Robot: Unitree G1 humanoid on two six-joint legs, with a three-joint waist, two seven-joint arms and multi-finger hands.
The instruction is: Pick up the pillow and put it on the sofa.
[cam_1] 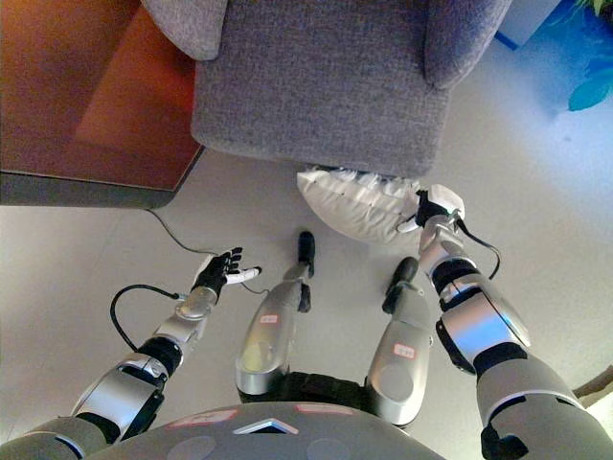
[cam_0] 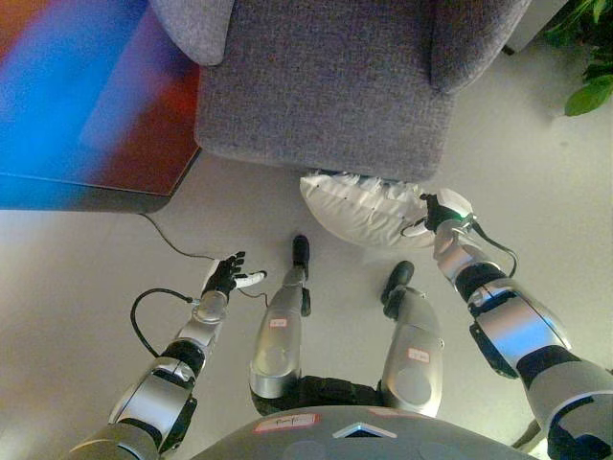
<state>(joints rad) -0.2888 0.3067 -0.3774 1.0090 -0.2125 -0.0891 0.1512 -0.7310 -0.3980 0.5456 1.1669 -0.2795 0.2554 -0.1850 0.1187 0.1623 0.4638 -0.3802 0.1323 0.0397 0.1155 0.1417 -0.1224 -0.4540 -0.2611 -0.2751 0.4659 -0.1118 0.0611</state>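
Observation:
A white pillow [cam_0: 364,206] lies on the pale floor, pushed up against the front of the grey sofa [cam_0: 326,86]. Its top edge is tucked under the sofa's front rim. My right hand [cam_0: 436,213] rests against the pillow's right end, low by the floor. My left hand [cam_0: 228,275] hovers over bare floor well to the left of the pillow. It is open, fingers spread, and holds nothing.
A red-brown table [cam_1: 96,105] with a dark edge fills the upper left, close beside the sofa. Green plant leaves [cam_0: 589,91] show at the upper right. Pale floor [cam_0: 77,259] stretches to both sides.

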